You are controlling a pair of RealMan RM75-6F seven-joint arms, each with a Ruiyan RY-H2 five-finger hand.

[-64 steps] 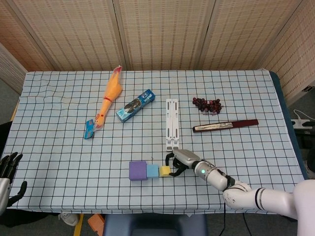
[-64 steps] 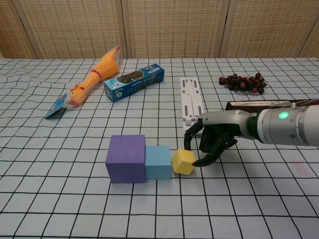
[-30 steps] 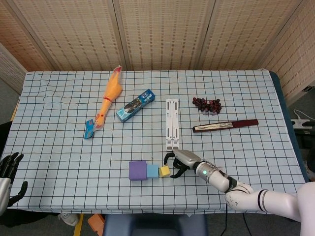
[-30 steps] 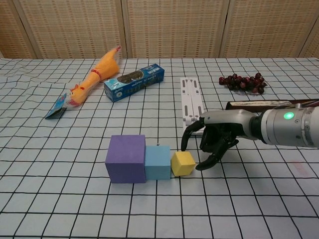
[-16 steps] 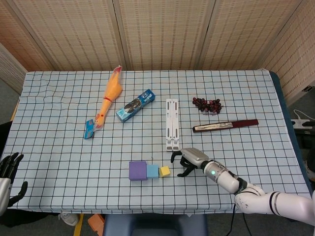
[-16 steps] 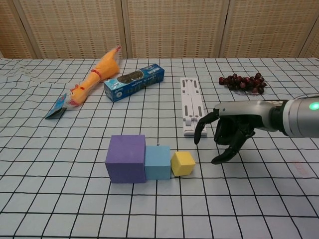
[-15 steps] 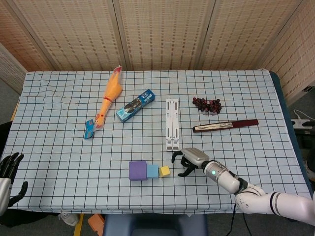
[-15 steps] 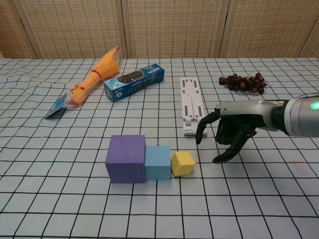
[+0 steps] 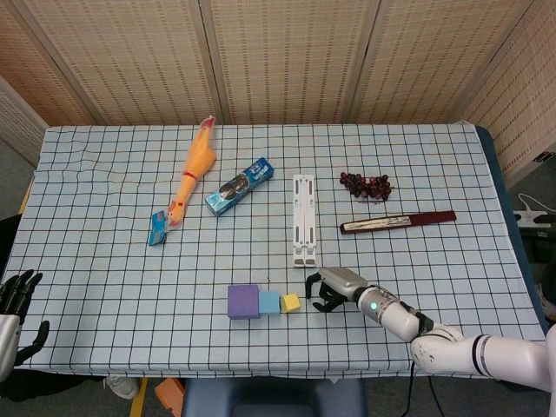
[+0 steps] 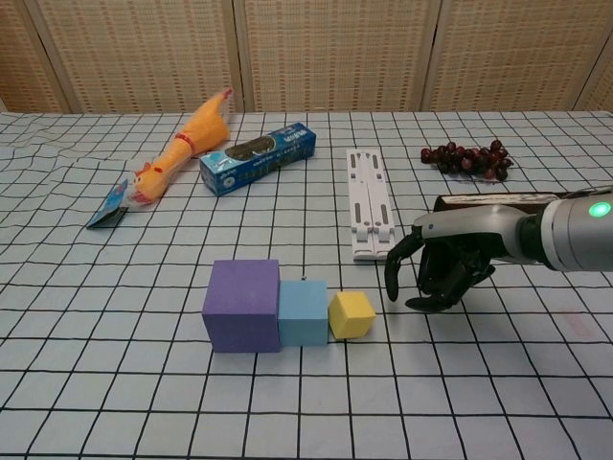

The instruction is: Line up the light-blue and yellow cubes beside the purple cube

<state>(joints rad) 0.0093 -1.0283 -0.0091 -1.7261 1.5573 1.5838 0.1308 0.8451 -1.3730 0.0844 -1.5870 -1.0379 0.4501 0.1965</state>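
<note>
Low in the frame, left of centre, the purple cube (image 10: 240, 305), light-blue cube (image 10: 304, 311) and yellow cube (image 10: 351, 314) sit touching in a row. The right hand (image 10: 442, 267) has released the yellow cube and drawn back rightward, fingers loosely apart, empty. The left hand (image 9: 13, 300) idles open, lower left. The yellow cube still sits askew.

No lettering can be read anywhere. The blue box (image 10: 258, 159) at about 11 o'clock on the desk (image 10: 115, 402) carries printing, and so does the small blue packet (image 10: 108, 205), but both are too blurred to read.
</note>
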